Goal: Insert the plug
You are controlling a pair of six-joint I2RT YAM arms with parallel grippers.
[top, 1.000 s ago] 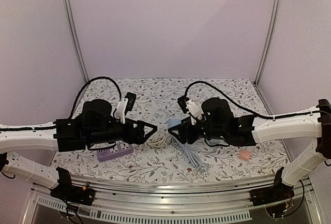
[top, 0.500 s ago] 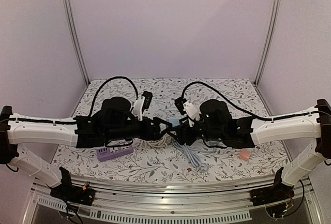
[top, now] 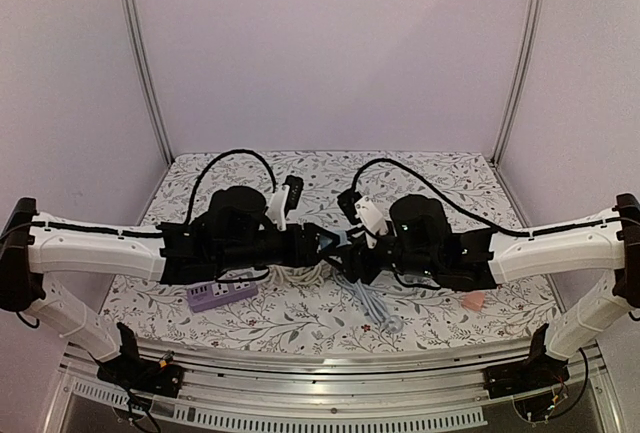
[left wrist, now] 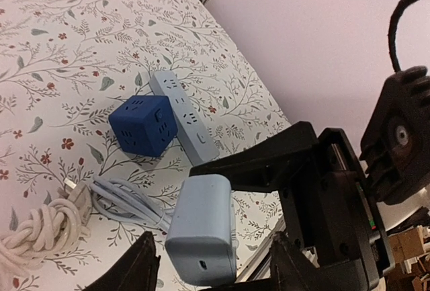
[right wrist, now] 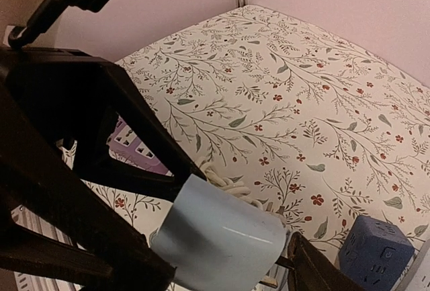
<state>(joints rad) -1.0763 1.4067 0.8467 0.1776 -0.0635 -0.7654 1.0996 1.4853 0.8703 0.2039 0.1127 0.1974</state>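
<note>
We see the pale blue, round-cornered plastic plug block (left wrist: 201,227) held up in the air over the middle of the flower-patterned table (top: 300,318). It is clamped between the fingers of the right gripper (right wrist: 232,264). The left gripper (left wrist: 212,251) has its fingers spread, one on each side of the plug block, and neither visibly touches it.

As we judge it, the danger lies in passing the block across. If the right gripper lets go before the left one has closed firmly, the block drops onto the thin grey-blue cord (left wrist: 127,203) and the coiled cream cable (left wrist: 40,227) lying below. The case looks smooth and rounded, so a bite near its end could twist it or squeeze it out. Both pairs of black fingers crowd one small body, so the left pair may close on a right finger instead of on plastic.

We cannot tell which face carries the pins, so a grip taken now may leave them pointing the wrong way. Nor can we tell which socket is meant. It could be the purple plastic power strip (top: 222,295) by the near edge, left of the middle. It could equally be the dark blue cube socket (left wrist: 143,126) or the long pale grey power strip (left wrist: 183,116) just beside it. None looks fastened down, so a tilted push could shove it along instead of seating the plug.
</note>
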